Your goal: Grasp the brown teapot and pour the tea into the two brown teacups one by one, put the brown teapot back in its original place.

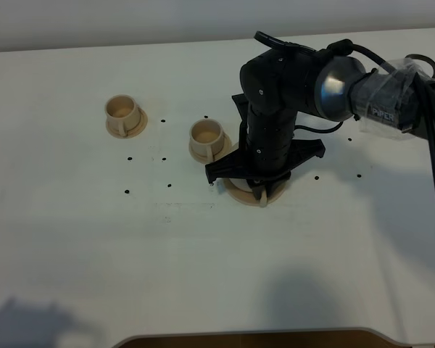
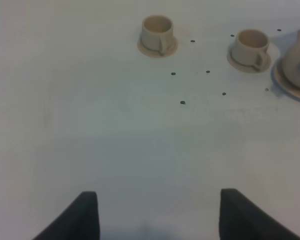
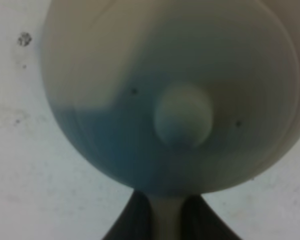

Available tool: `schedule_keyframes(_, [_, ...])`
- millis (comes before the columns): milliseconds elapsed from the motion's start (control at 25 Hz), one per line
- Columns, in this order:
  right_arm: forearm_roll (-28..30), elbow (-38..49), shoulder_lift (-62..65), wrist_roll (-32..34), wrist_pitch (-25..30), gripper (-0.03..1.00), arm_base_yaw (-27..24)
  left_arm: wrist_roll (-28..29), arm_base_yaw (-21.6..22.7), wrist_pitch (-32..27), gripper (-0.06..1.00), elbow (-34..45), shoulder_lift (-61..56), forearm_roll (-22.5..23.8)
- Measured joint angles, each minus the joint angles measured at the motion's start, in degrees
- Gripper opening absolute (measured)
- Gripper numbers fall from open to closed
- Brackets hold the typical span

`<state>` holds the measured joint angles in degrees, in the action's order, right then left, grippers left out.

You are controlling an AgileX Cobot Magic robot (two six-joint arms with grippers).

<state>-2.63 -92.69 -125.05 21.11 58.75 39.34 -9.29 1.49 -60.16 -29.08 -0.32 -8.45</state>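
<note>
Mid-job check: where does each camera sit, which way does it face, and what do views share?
Exterior high: above, looking down on table; right arm over brown teapot.
Left wrist: low, looking across at two brown teacups; open left pincer shows.
Right wrist: straight down on teapot lid; right pincer shut on handle.
Shared: first two both show the teacups.

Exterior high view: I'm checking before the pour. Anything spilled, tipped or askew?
Nothing stands out. Both cups stand upright, the table shows no spill, and the teapot has its lid on, gripped by the right end effector.
</note>
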Motion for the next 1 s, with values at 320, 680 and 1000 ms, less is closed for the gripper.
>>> schedule_keyframes(320, [2.96, -2.64, 0.0, -0.56, 1.16, 0.1, 0.04, 0.0, 0.0, 0.0, 0.54, 0.0, 0.0, 0.0])
schedule_keyframes(680, [5.51, -4.95, 0.0, -1.02, 3.36, 0.1, 0.06, 0.0, 0.0, 0.0, 0.54, 0.0, 0.0, 0.0])
schedule_keyframes(1000, [7.59, -4.95, 0.73, -1.49, 4.18, 0.1, 0.06, 0.0, 0.0, 0.0, 0.54, 0.0, 0.0, 0.0])
